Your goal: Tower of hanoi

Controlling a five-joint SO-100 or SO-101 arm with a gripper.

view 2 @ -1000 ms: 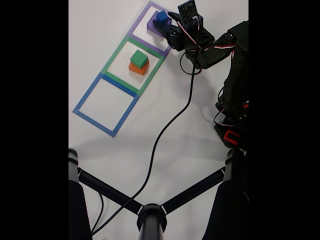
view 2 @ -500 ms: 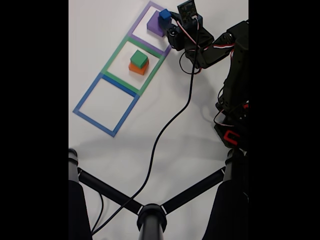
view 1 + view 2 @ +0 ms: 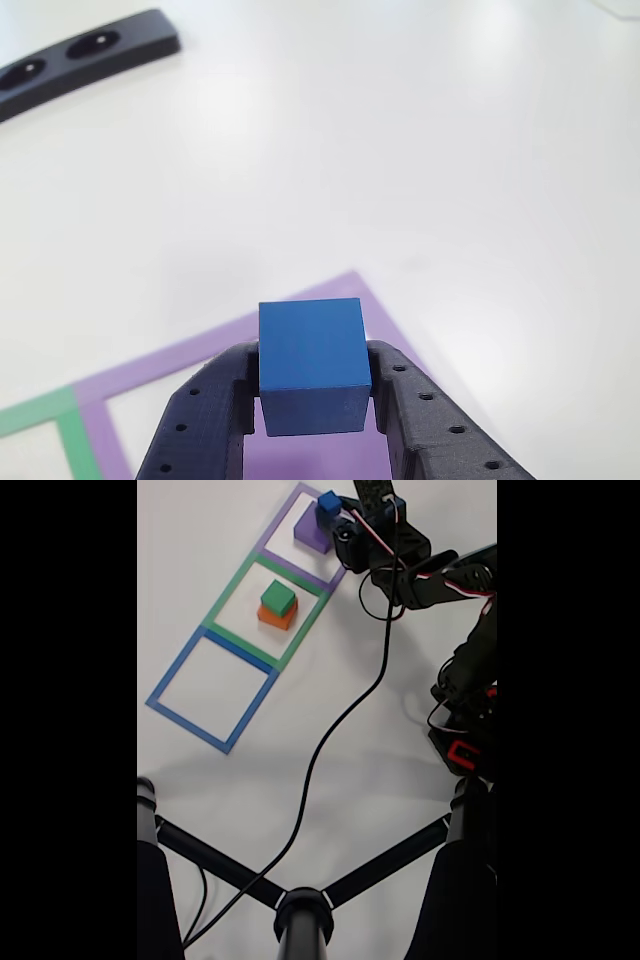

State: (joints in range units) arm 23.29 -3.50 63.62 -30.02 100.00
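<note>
With the gripper (image 3: pixel 312 405) clamped on the blue cube (image 3: pixel 311 362) above the purple block (image 3: pixel 309 530) at top of the fixed view, lift clear before carrying it toward the green block (image 3: pixel 278 598).

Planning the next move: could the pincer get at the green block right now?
Probably not yet: the pincer is shut on the blue cube. The green block sits uncovered atop the orange block, otherwise free.
</note>
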